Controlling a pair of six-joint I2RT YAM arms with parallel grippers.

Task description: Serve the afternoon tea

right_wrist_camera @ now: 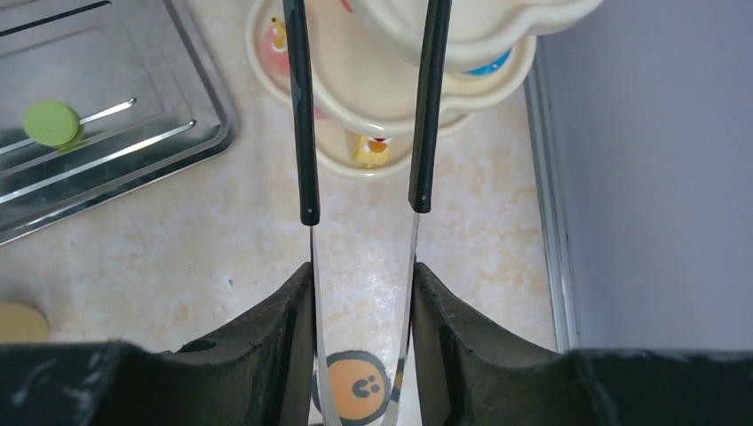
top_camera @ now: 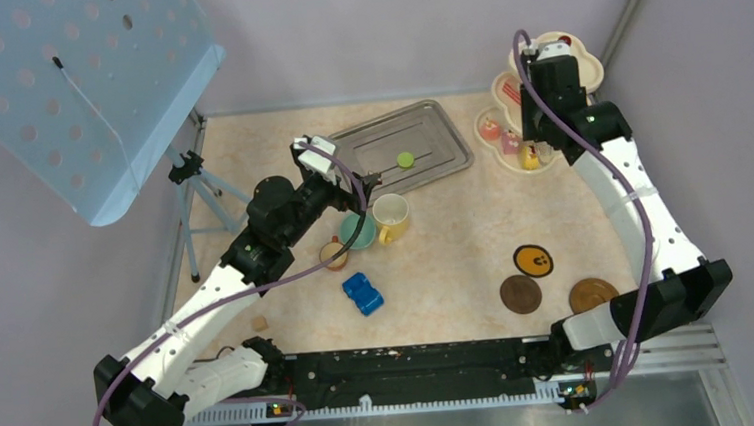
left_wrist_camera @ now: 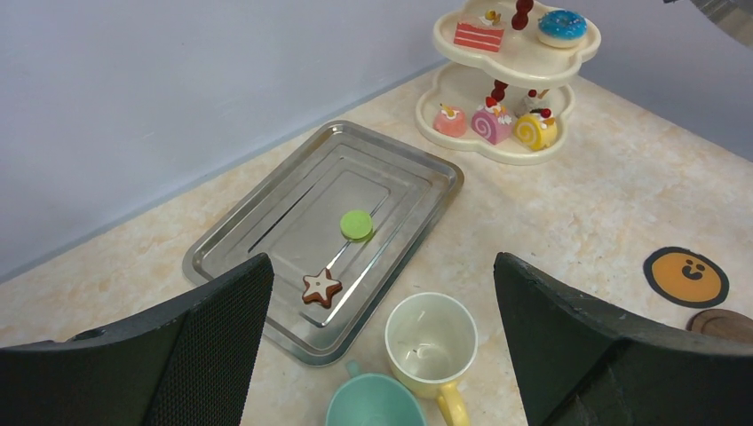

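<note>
Nearest me, the left jaws hang wide open above the mug (left_wrist_camera: 432,342) and teal cup (left_wrist_camera: 373,404). The right jaws, over at the far right corner, are clamped on the tongs (right_wrist_camera: 304,133), whose black tips stand apart over the stand (left_wrist_camera: 519,55).

The bench (left_wrist_camera: 577,231) carries everything. A steel tray (left_wrist_camera: 266,231) lies toward the back, with the cream stand to its right by the wall. The mug sits just off the tray's near edge, the teal cup just beside it and a brown cup (top_camera: 334,253) next to that. A blue car (top_camera: 363,294) is in front of them.

Front right lie a brown coaster (top_camera: 520,294), a second coaster (top_camera: 593,295) and an orange coaster (top_camera: 534,260) with a face.

On the tray are a green macaron (left_wrist_camera: 357,224) and a star biscuit (left_wrist_camera: 321,287). The stand's middle tier holds a pink slice (left_wrist_camera: 478,36) and a blue doughnut (left_wrist_camera: 561,25). Small cakes, a yellow roll (left_wrist_camera: 535,131) among them, sit on the tier below.
</note>
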